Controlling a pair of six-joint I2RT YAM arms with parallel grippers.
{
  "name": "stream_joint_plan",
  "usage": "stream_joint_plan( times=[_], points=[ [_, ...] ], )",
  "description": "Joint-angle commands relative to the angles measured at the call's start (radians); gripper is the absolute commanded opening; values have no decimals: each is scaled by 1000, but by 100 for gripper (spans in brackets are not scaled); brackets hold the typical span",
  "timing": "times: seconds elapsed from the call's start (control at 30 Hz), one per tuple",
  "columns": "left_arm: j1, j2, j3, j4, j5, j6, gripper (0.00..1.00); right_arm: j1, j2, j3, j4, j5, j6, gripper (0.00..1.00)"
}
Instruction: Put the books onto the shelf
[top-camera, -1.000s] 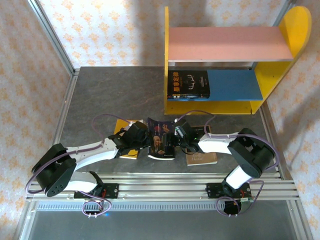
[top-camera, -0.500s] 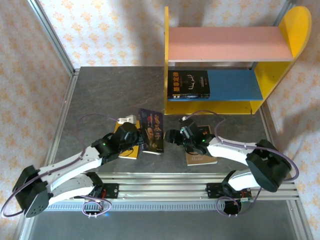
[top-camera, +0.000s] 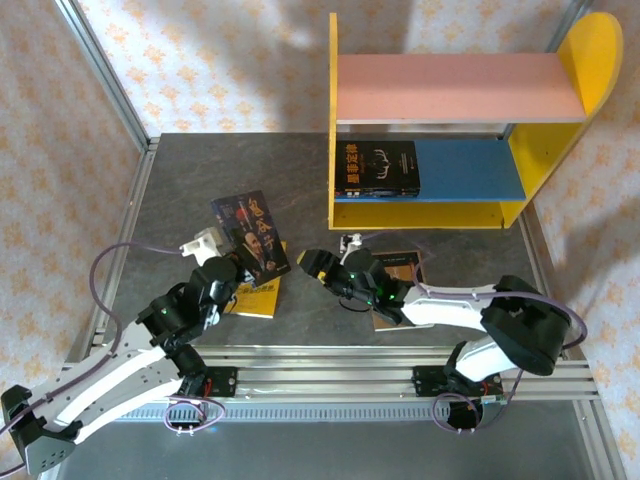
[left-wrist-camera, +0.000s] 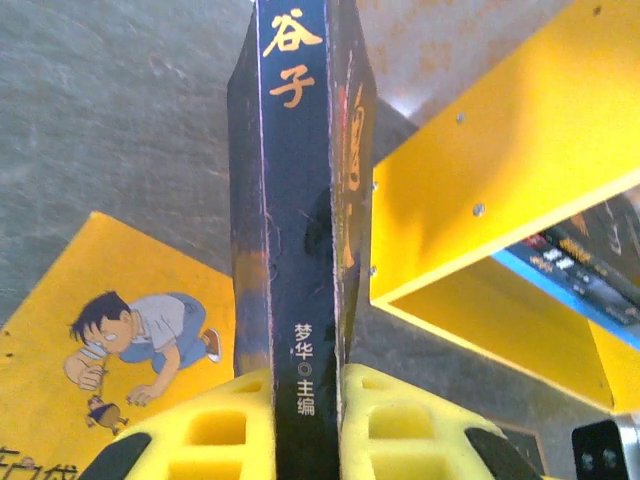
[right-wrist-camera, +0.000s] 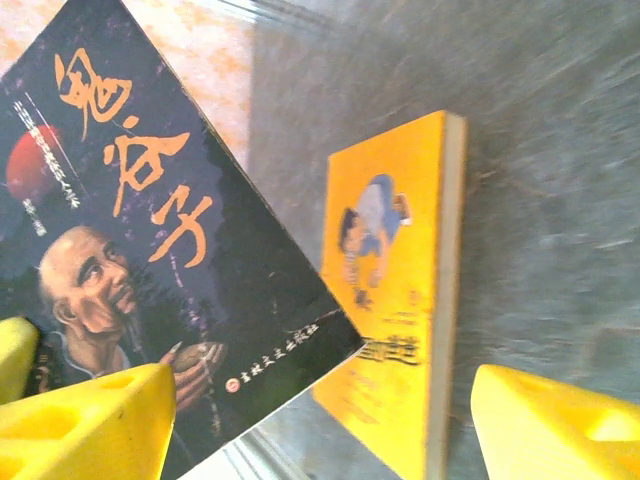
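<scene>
Currently we note the left claw (left-wrist-camera: 305, 420) clamped on the dark book (left-wrist-camera: 300, 200), yellow book (left-wrist-camera: 150, 270) flat on the surface (top-camera: 200, 180); right claw (top-camera: 322, 270) open.

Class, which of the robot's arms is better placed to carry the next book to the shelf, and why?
Left. The left claw is shut on the dark book, held up off the table; the right claw is open and holds nothing.

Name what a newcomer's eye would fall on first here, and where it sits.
A dark book is held aloft left of centre, clamped in the left end effector. At the far right, the yellow, pink and blue shelf has a stack of black books on its blue board.
</scene>
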Motion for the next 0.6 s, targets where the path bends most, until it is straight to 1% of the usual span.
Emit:
stream_joint_plan(
  times=[0.0,0.07,0.1,0.23,0.57],
  points=[
    [-1,-41,29,31,-125,-30,0,29,53,58,167,59,111,79],
    [-1,-56,24,44,-138,-33,0,47,84,68,218,75,145,80],
    [0,-64,22,50,-147,-35,0,53,104,71,254,79,162,82],
    [-1,-84,16,85,-172,-31,0,65,158,89,334,85,223,83],
    [-1,-60,-5,248,-193,-12,0,112,253,139,434,119,310,88]
  ],
)
